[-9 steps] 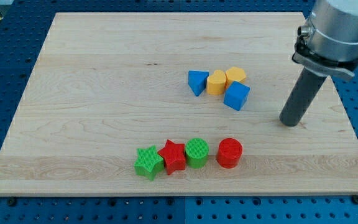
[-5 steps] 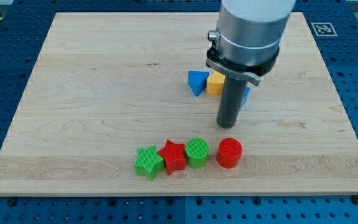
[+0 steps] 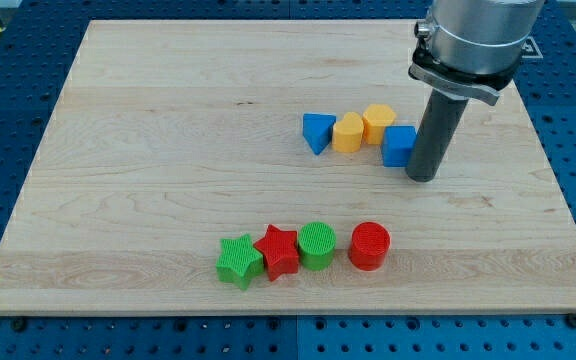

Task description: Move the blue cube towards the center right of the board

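Camera view: 1 wooden worktop (image 3: 148, 150) is shown on a blue perforated bench, with 8 blocks on it.
Tool: there are no jaws to open or close and nothing is held; the arm ends in a dark rod, and my tip (image 3: 423, 177) is set on the worktop.
Task block: the blue cube (image 3: 398, 145) lies right of the board's middle, slightly toward the view's top.
Key relation: the blue cube sits immediately to the view's left of the rod, touching it or nearly so; its right edge is hidden behind the rod, so contact cannot be confirmed.
Judgement: the tip is judged to be on the wrong side for a rightward push; a pass round to the cube's left side seems needed.
Neighbours: a yellow block (image 3: 378, 122) is touching or just beside the cube at its upper left, then another yellow block (image 3: 348, 132) and a blue triangle (image 3: 316, 132).
Open room: bare worktop extends from the rod to the right edge.
Bottom row: a green star (image 3: 238, 261), red star (image 3: 279, 250), green cylinder (image 3: 316, 245) and red cylinder (image 3: 369, 245) lie well apart from the cube.
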